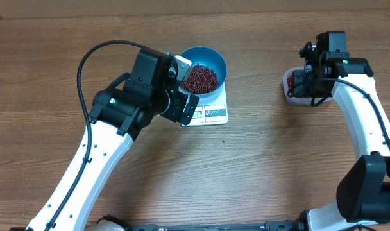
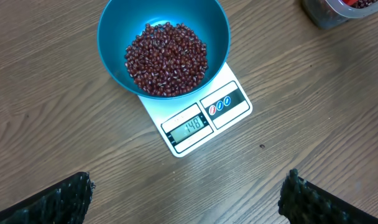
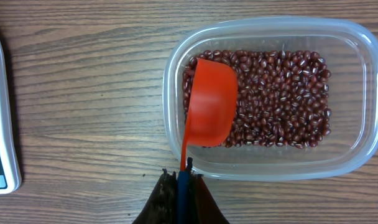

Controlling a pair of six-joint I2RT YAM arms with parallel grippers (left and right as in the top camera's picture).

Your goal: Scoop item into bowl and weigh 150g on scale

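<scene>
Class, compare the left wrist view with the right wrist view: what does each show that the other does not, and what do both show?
Left wrist only: the blue bowl of beans standing on the scale, and the display, which seems to read 148. Right wrist only: the right gripper shut on the handle of the red scoop, which lies over the beans inside the clear tub. Both: the wooden table, part of the scale, part of the tub, and beans.

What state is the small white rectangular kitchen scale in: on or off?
On: the display of the white scale shows digits, with the bright blue bowl of dark red beans on it.
</scene>
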